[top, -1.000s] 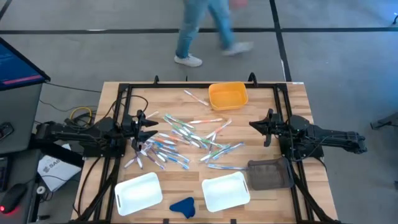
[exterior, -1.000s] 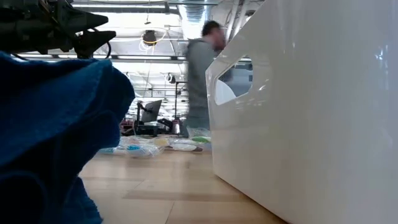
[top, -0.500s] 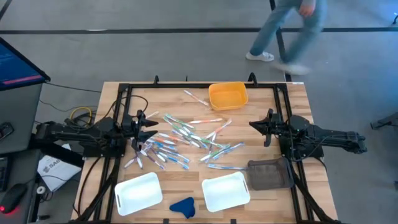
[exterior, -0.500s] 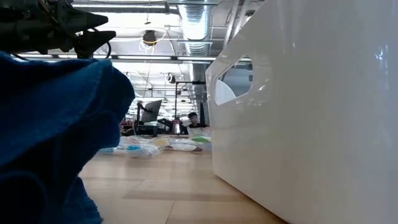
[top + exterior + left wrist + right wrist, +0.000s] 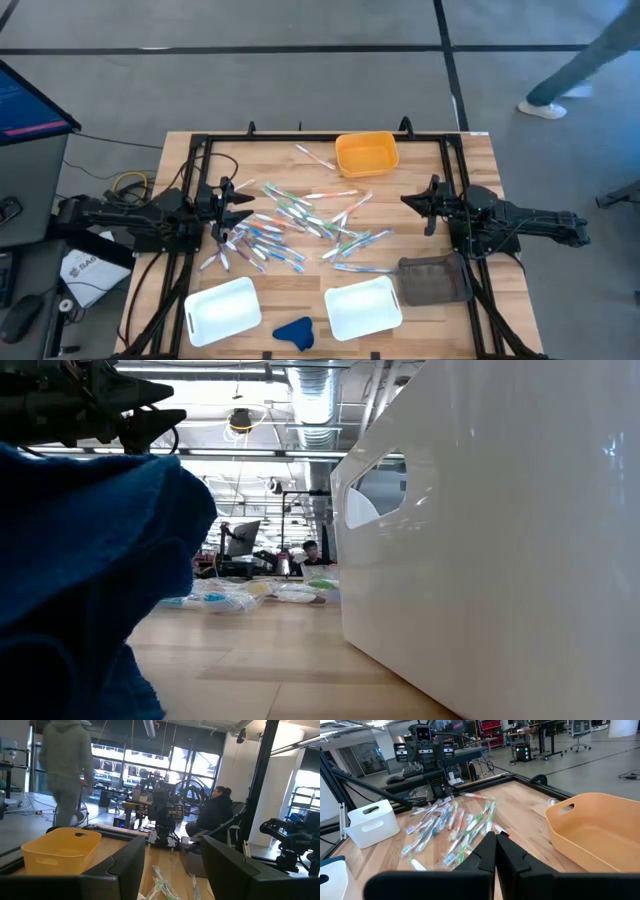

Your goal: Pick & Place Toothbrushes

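Slim white plastic toothbrushes (image 5: 300,225) lie heaped mid-table; the left gripper (image 5: 232,207) hovers partly open at the heap's edge, the right gripper (image 5: 412,203) pinched shut, empty. Tangled sticks could lift together.

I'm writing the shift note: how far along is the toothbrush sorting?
Nothing looks done: the toothbrushes lie scattered mid-table, and the white bins and yellow bin look empty. Nothing is in hand: the left end effector is open at the pile's edge, the right end effector shut. All picking remains.
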